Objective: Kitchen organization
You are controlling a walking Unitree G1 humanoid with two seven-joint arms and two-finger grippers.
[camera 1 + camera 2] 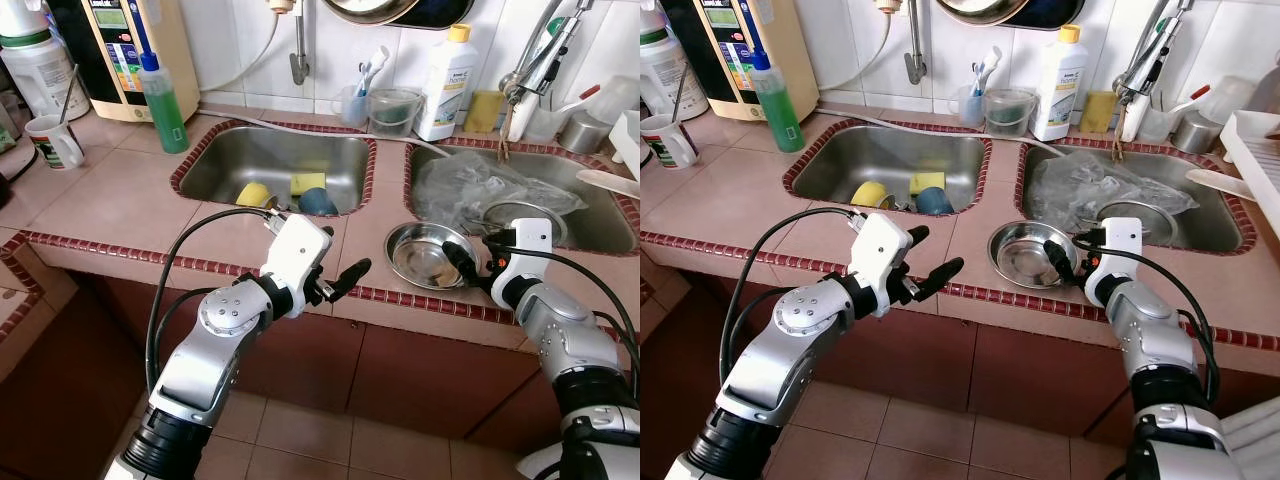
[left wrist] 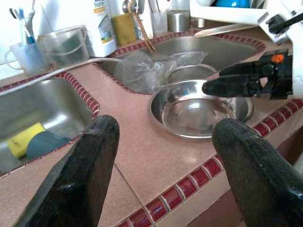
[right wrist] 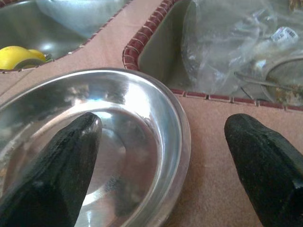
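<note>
Pink-tiled counter (image 1: 120, 205) — twin steel sinks (image 1: 275, 165)

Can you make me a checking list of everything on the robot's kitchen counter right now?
Surface: pink tiled counter with a red edge and two steel sinks.
Job's things: steel bowl on the counter in front of the right sink; yellow sponge and other small things in the left sink.
Clutter: plastic bag in the right sink; green bottle, white bottle, mug, toothbrush cup.
Grippers: left gripper open, over the counter's front edge; right gripper open, straddling the bowl's rim.
Cables: black cables loop along both arms.
Surroundings: white tiled wall, tap, brown floor tiles.
</note>
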